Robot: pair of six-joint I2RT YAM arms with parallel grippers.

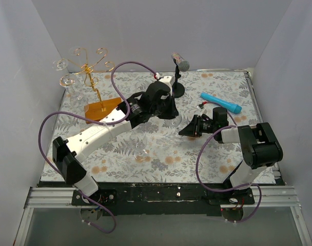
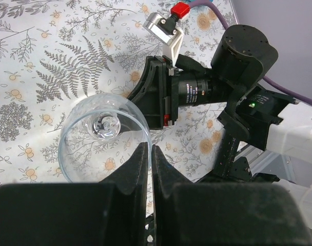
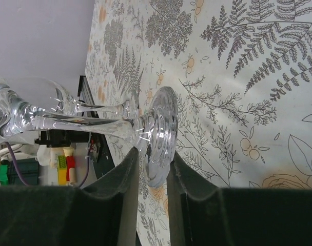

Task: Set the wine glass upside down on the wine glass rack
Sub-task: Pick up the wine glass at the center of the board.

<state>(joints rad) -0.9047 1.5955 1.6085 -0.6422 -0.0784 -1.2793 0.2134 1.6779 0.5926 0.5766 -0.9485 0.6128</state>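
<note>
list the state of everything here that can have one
wine glass, held roughly upright, not yet on the rack
left gripper, shut on the glass's rim
right gripper, jaws flank the glass's foot, grip unclear
wine glass rack, upright on its base
microphone, up on its stand

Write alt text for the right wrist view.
The right gripper's two dark fingers pinch the round foot of a clear wine glass, its stem running left to the bowl, over a fern-print tablecloth.
</note>
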